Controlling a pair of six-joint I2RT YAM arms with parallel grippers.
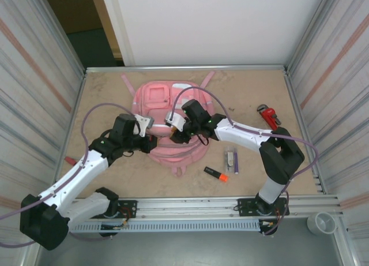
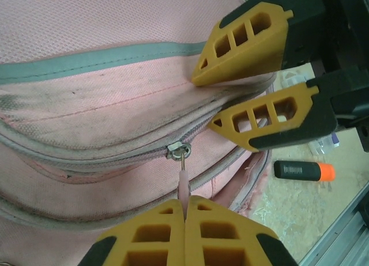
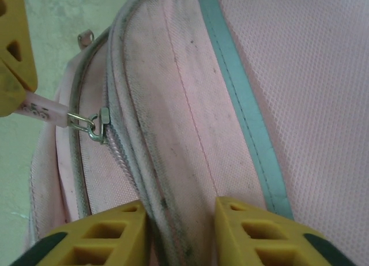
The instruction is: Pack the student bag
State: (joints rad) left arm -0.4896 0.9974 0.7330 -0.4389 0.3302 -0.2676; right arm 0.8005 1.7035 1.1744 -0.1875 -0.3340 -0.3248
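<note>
One soft, floppy student bag (image 1: 157, 98) lies flat mid-table, toward twelve o'clock; folds and zip tabs look its best holds. Right gripper (image 2: 204, 102) straddles a fold at two o'clock of the slider (image 2: 179, 149), and whether it bites I cannot tell. The left gripper (image 2: 184, 201), pressed together, pinches the zip pull (image 2: 183, 182) at six.

The student bag (image 1: 167, 113) fills the middle of the desk (image 1: 104, 93). Both arms crowd its near edge. The left end effector (image 2: 185, 211) is clamped on the zip pull (image 2: 183, 182), and the right end effector (image 2: 204, 101) is closing around a fold of the rim just beside it, leaving little room between them. To the right, a highlighter (image 1: 215, 173), a small packet (image 1: 232, 160) and a red wrench (image 1: 268, 115) dot the surface. The left side lies open, except for a small red item (image 1: 69, 160) by the wall.
</note>
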